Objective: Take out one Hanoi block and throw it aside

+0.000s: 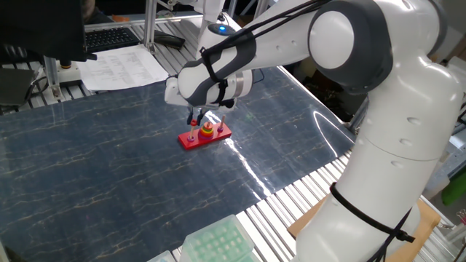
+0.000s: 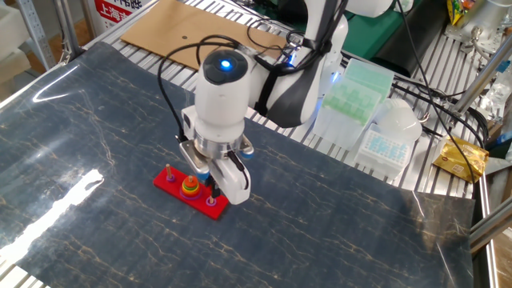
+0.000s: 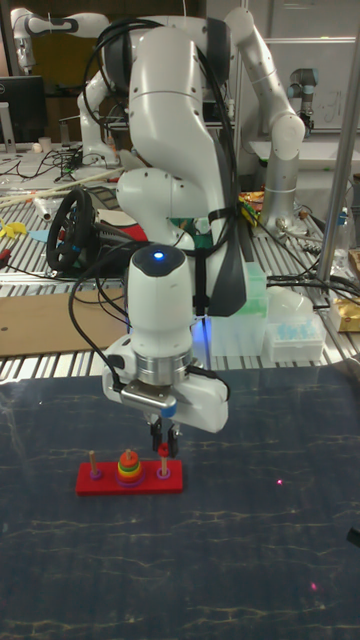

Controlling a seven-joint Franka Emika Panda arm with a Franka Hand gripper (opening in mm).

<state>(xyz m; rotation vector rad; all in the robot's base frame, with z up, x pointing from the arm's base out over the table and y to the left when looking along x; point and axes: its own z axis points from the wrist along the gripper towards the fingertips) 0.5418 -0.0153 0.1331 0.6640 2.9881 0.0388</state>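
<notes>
The white arm's jaws [image 3: 163,441] hold a tiny red ring [image 3: 162,452], I judge, over the red pegged base [image 3: 130,479]. Best to release it onto the base's right-hand peg in the tall view.

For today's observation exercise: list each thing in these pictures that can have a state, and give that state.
Gripper: low over the base's right-hand peg in the tall view; whether open or shut is unclear.
Ring stack: threaded on the middle peg.
Red base: flat on the table.
Left peg: upright, with a purple ring at its foot.
</notes>
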